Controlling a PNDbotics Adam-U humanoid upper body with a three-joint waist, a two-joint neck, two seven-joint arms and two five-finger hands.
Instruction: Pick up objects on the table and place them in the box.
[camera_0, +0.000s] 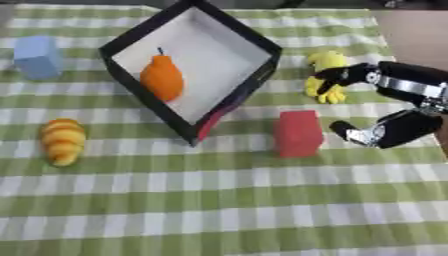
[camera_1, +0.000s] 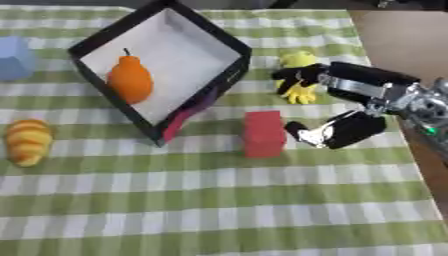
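Observation:
A black box with a white inside (camera_0: 232, 30) stands at the upper middle, and an orange pear (camera_0: 162, 78) lies in it. A red block (camera_0: 298, 133) stands right of the box's near corner. My right hand (camera_1: 350, 102) comes in from the right, open: its fingers (camera_1: 302, 76) reach over a yellow toy (camera_0: 325, 61), and its thumb (camera_1: 302, 134) points at the red block's right side, just short of it. A blue block (camera_0: 38, 56) sits at the far left. A yellow-orange ridged toy (camera_0: 63, 140) lies at the left. My left hand is out of sight.
A green and white checked cloth (camera_0: 227, 210) covers the table. Bare brown table (camera_1: 398, 40) shows at the upper right, beyond the cloth's edge.

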